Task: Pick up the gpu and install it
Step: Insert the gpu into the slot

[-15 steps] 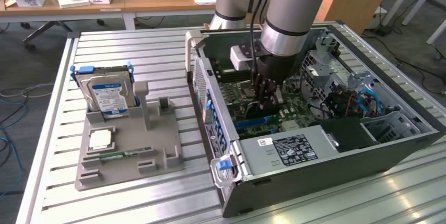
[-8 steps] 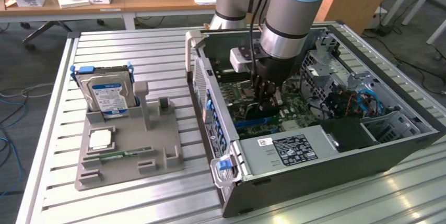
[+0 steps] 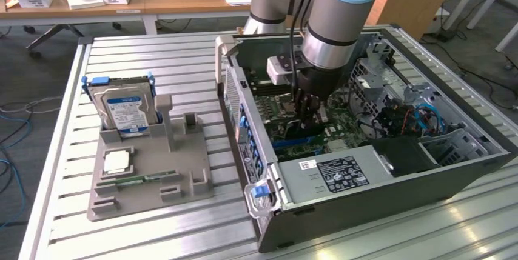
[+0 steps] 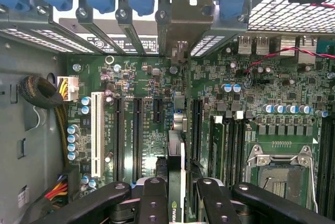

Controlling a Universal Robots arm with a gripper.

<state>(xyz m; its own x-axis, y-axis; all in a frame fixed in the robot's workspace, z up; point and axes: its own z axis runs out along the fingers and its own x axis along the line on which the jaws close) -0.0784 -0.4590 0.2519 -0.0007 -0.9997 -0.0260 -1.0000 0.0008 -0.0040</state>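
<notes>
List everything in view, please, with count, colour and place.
computer case: one, dark grey, open, on the table
table: one, silver, slatted
motherboard: one, green, inside the case
fixture: one, grey, beside the case, on the exterior view's left
hard drive: one, silver, blue-white label, upright in the fixture
memory stick: one, green, lying on the fixture
gpu: one, dark, between the gripper's fingers
gripper: one, black, closed on the gpu, inside the case
</notes>
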